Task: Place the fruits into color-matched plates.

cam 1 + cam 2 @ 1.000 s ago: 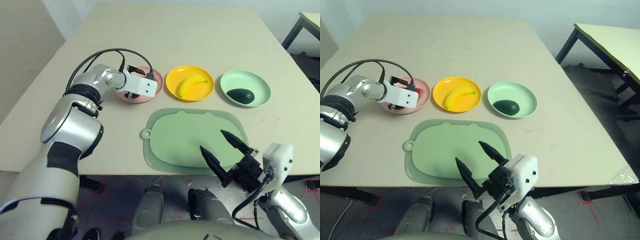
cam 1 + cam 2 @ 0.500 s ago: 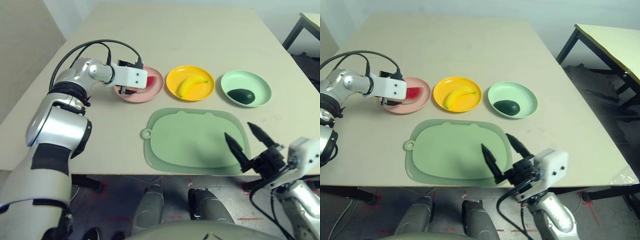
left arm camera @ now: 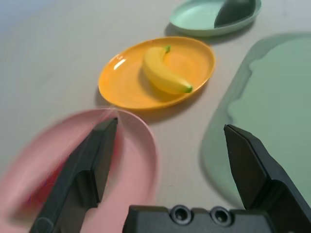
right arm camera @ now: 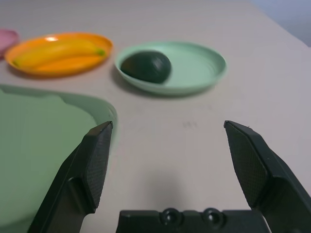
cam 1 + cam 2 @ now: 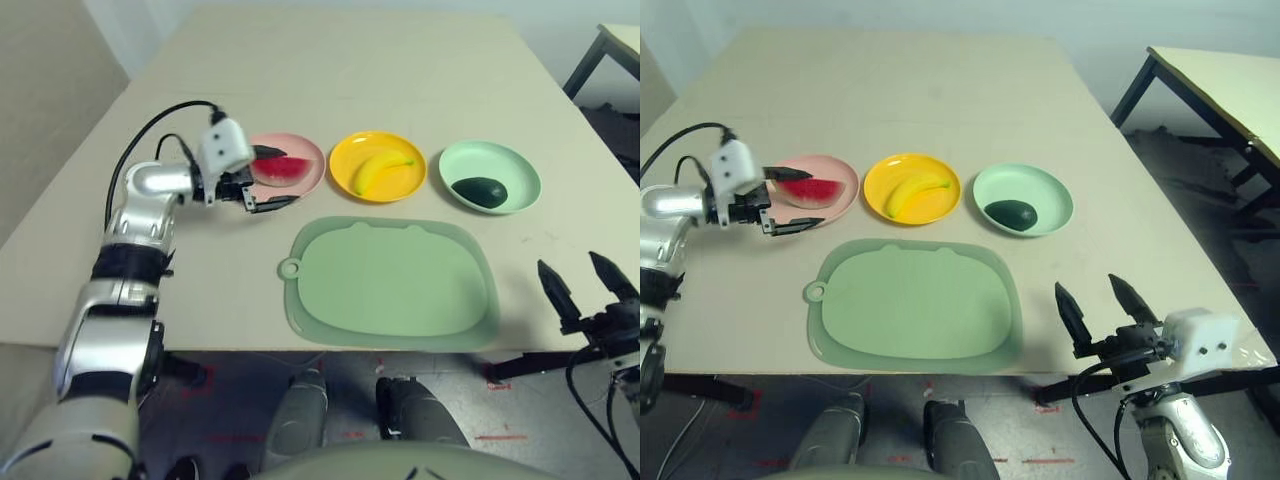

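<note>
The left end effector (image 5: 262, 178) hangs wide open and empty just beside the pink plate (image 5: 303, 183), where the watermelon wedge (image 5: 283, 167) lies. The right end effector (image 5: 1103, 311), also spread and empty, hangs above the tabletop (image 5: 350, 60) near the front edge, well apart from the mint plate (image 5: 1045, 197) holding the avocado (image 5: 1012, 213). A careless left-arm swing could clip the pink rim. Count: 3 plates, 3 fruits, with the banana (image 5: 380, 170) on the yellow plate (image 5: 345, 160), and 1 mat (image 5: 390, 285).

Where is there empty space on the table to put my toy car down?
The big green mat is bare. So is the far table behind the pink plate, yellow plate and green plate. That row is full: watermelon, banana, avocado. The open left gripper crowds the pink plate.
</note>
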Available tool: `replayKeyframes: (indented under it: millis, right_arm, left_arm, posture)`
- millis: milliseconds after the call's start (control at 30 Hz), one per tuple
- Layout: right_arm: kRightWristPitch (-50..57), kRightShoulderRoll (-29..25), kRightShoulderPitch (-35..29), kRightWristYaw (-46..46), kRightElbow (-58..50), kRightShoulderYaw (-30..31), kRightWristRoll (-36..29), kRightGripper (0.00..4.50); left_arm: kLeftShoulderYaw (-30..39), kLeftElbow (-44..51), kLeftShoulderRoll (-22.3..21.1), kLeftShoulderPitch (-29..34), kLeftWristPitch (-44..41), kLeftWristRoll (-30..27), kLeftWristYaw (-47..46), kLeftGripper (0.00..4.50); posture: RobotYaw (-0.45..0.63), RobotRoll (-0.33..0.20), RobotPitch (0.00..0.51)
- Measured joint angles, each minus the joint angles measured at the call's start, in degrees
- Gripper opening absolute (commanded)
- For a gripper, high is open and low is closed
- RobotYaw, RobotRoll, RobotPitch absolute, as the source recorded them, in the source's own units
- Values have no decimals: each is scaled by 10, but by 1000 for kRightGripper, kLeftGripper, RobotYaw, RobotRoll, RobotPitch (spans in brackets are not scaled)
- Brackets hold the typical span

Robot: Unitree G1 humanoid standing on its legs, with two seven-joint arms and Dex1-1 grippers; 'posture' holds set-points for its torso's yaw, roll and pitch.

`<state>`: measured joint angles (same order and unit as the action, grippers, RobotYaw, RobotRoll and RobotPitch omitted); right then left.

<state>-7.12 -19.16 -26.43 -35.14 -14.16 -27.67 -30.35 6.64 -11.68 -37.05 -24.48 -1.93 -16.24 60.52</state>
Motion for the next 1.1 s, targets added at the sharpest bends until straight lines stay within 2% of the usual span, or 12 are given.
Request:
replayKeyframes:
  millis: [67,267,400,867,967,1100]
  right_arm:
    - [-45,2,5,-8,51,-13,10,4500]
    - [-133,5,4,-36,102,-18,35,4500]
    - [-142,7,7,-36,108,-18,32,4500]
    - [-130,32,-3,-26,107,2,21,4500]
    - [-135,31,-7,-54,134,-4,-5,4500]
    - [-169,9,22,-114,208,-29,-39,4500]
  left_arm:
    - [36,55,20,65,-35,-29,-50,4455]
    - [90,79,60,156,-41,-46,-141,4455]
    - [112,75,85,167,-40,-60,-182,4455]
    - [124,6,114,214,35,-52,-218,4455]
    - [124,-14,114,215,52,-51,-225,4455]
    - [125,-35,114,217,77,-51,-227,4455]
  posture:
    - [158,0,141]
    - [176,0,146]
    - [174,0,149]
    - [180,0,153]
    - [173,0,153]
    - [181,0,149]
